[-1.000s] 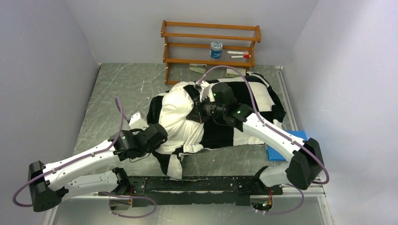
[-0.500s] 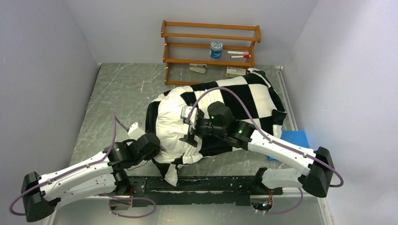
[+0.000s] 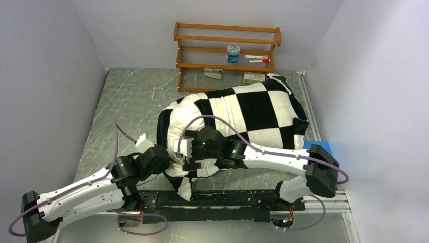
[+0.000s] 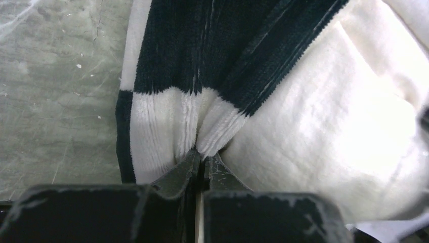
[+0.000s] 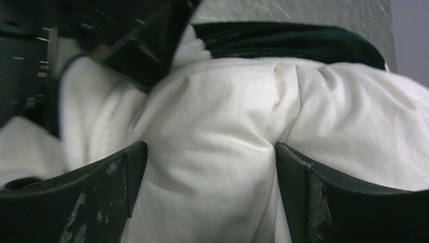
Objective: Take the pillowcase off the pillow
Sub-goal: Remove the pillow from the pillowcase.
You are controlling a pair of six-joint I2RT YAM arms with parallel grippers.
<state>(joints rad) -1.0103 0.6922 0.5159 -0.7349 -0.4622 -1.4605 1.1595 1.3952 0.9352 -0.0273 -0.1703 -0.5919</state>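
Note:
The black-and-white checkered pillowcase (image 3: 258, 109) still covers most of the pillow, from mid-table to the far right. The plain white pillow (image 3: 181, 129) bulges out of the cover's open left end. My left gripper (image 3: 163, 158) is shut on the pillowcase's striped edge (image 4: 167, 116) at the near-left corner, its jaws pinching a fold (image 4: 202, 159), with the white pillow (image 4: 324, 116) just to the right. My right gripper (image 3: 185, 152) is open wide and pressed onto the exposed pillow (image 5: 217, 116); a mound of white fabric stands between its fingers (image 5: 210, 167). A dark band of pillowcase (image 5: 288, 43) lies beyond.
A wooden rack (image 3: 226, 38) stands at the far edge with a blue-lidded jar (image 3: 232, 53) and pens on it. A blue flat pad (image 3: 317, 148) lies at the right, partly under the right arm. Grey walls close in on the left and right.
My right gripper has opened, letting go of the cover, and swung near-left onto the exposed pillow end. The checkered cover has settled flat again. My left arm drew slightly nearer, still shut.

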